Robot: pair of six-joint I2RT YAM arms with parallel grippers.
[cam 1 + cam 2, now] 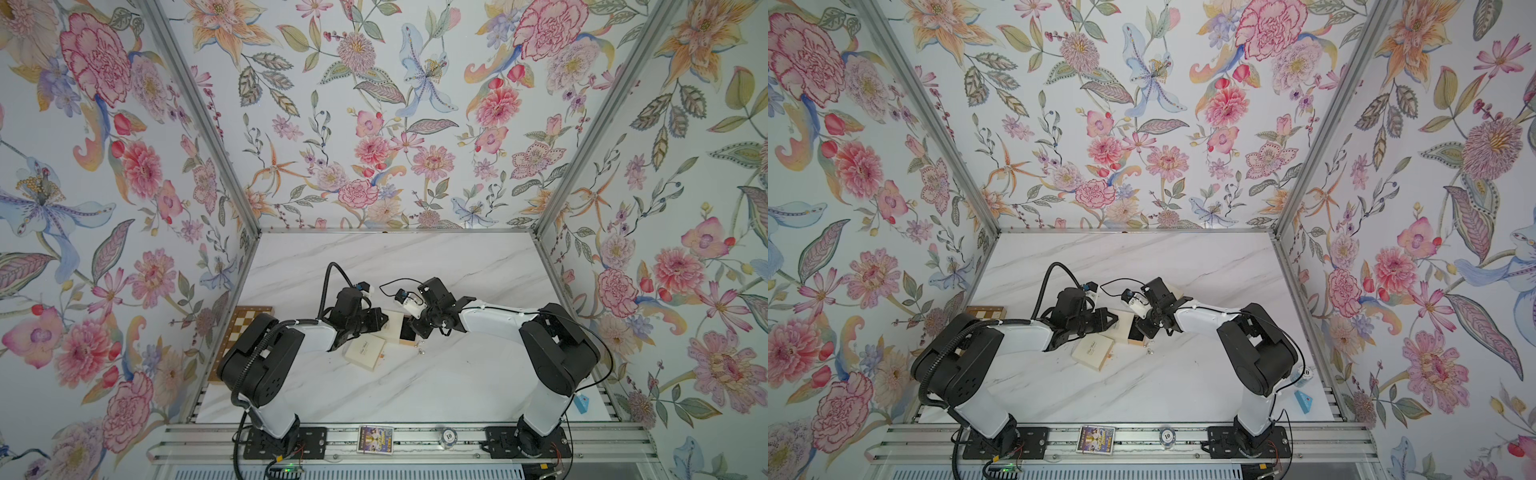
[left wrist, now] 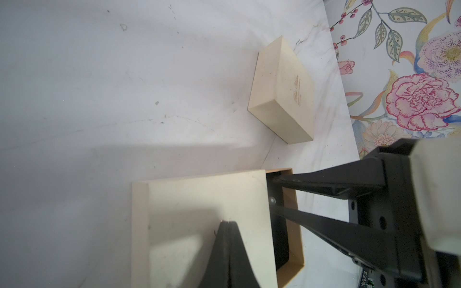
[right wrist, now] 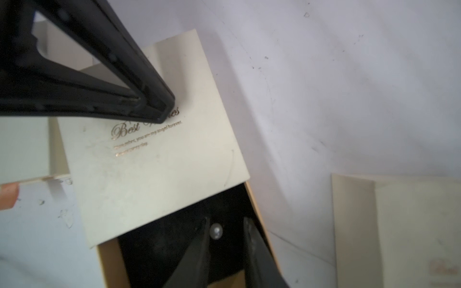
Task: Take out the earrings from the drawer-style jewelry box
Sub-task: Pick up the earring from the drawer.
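Observation:
The drawer-style jewelry box (image 3: 154, 174) is a cream sleeve with gold script. Its drawer (image 3: 162, 244), lined in black, is pulled out. My left gripper (image 2: 227, 222) is shut, its tip pressed on the sleeve's top (image 1: 392, 326). My right gripper (image 3: 225, 224) is open inside the drawer. One round silvery earring (image 3: 215, 230) lies between its fingertips, close to one finger and not pinched. The same bead (image 2: 272, 200) shows in the left wrist view. Two more earrings (image 1: 420, 351) (image 1: 1148, 351) lie on the marble beside the drawer.
A second cream box (image 1: 365, 352) (image 2: 282, 94) lies closed just in front of the left gripper. A chessboard (image 1: 245, 328) lies flat by the left wall. A card pack (image 1: 375, 439) and a chip (image 1: 449, 435) sit on the front rail, a blue item (image 1: 582, 403) at the right.

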